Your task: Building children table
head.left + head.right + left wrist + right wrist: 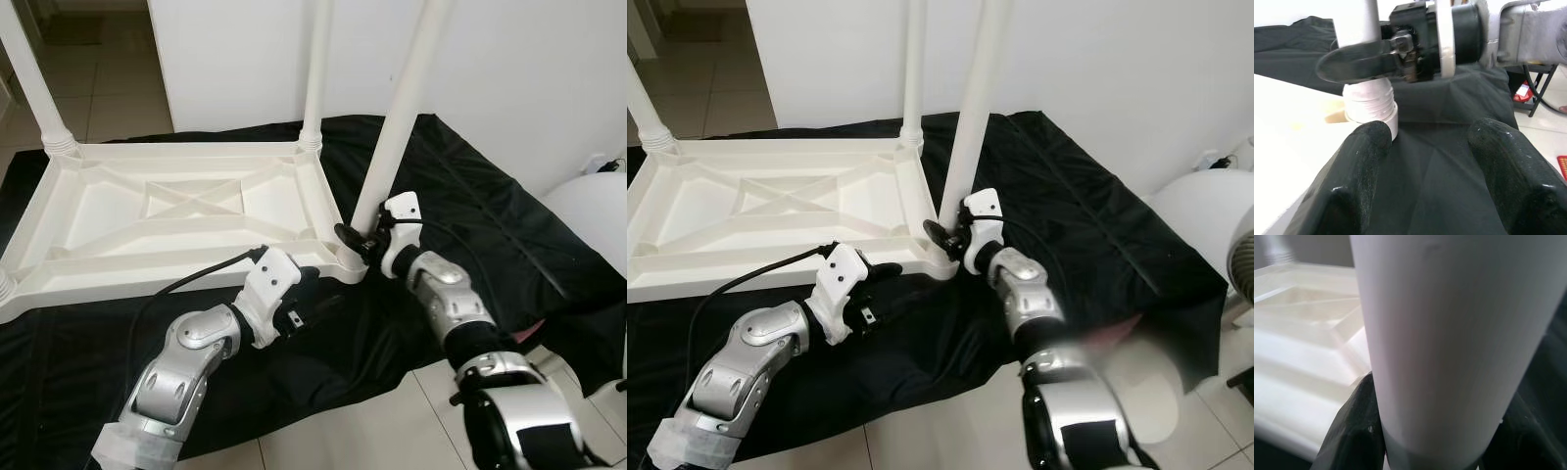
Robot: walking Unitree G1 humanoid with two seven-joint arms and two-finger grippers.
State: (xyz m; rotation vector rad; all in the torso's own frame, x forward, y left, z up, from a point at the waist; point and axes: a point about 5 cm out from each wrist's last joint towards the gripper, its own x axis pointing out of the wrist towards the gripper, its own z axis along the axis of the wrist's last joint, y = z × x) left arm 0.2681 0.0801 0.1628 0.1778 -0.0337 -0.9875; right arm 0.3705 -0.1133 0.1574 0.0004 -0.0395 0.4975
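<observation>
- Black crinkled fabric sheet [470, 196] spread over a table, far edge against wall.
- White smooth wall panel [509, 69] behind sheet.
- Beige glossy floor tiles [108, 88] at far-left corner, also along sheet's near edge.
- White rounded object [588, 215] beside sheet's right edge; can't tell what.

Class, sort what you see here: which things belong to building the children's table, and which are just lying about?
Belong to the job:
upturned white tabletop
near-corner leg, gripped at its base by the right pincer
far leg
left corner leg
left pincer, open by the table edge

Just lying about:
black sheet
white round thing
</observation>
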